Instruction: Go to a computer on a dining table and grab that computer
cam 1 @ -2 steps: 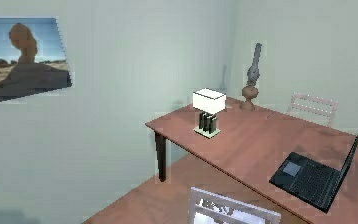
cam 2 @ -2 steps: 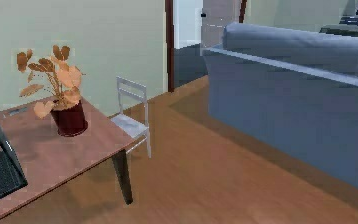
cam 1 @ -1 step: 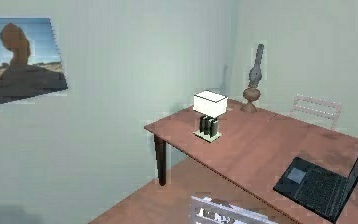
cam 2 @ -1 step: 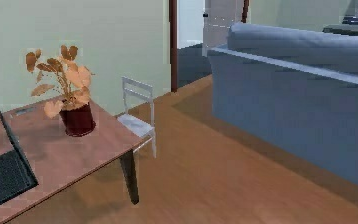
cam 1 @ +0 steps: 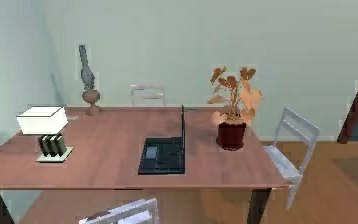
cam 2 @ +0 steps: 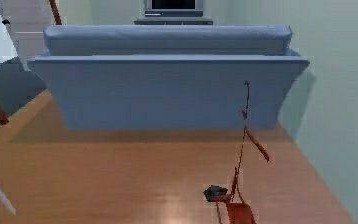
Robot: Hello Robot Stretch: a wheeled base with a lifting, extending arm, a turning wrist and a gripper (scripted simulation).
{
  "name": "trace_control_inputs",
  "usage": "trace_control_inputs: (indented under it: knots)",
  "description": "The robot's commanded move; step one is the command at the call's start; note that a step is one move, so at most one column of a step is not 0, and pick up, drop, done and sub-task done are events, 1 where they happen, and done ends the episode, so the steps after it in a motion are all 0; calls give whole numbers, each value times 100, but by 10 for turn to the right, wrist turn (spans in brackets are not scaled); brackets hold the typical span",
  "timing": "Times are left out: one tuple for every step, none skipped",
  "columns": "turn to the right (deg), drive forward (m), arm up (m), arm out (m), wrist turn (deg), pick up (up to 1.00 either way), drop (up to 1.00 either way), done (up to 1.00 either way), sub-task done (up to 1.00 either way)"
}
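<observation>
Pincer state: cannot tell from these frames.

Sofa [cam 2: 167, 80]: blue and broad, standing on a wood floor in the arm side view. Not a task item.

Tabletop [cam 1: 97, 140]: brown wood dining table across the forward view, with its near edge close to the robot. 3 white chairs stand around it: far chair [cam 1: 147, 93], right-hand chair [cam 1: 293, 140], near chair [cam 1: 122, 213].

Plant [cam 1: 233, 95]: orange-brown leaves in a dark red pot. It stands on the tabletop just beside the computer, on the forward view's right of it and apart from it.

Computer [cam 1: 163, 155]: dark laptop with the lid up, lying on the tabletop by the near edge, about mid-width. The lid shows edge-on as 1 thin upright line at the base's right side, so the keyboard faces the forward view's left.

White boxy thing [cam 1: 42, 120]: at the tabletop's left end with a small dark stand [cam 1: 54, 148] below it, well apart from the computer. A tall grey ornament [cam 1: 88, 75] on a round brown base stands at the far left.

Handling, judged:
- Stiff, flat and smooth-shelled, so likely slippery.
- Fairly heavy for 2 thin fingers.
- Screen and hinge are fragile.
- Best hold is the base's thin edge, on the side away from the hinge, not the lid.
- Lift level, since an off-centre hold will tip it, and keep clear of the pot.

Approach not yet done: the table must be brought to the arm's side.
</observation>
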Motion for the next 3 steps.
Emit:
trace_control_inputs:
  knots:
    - [450,0,0,0,0,0,0,0,0]
    - [420,0,0,0,0,0,0,0,0]
    - [0,20,0,0,0,0,0,0,0]
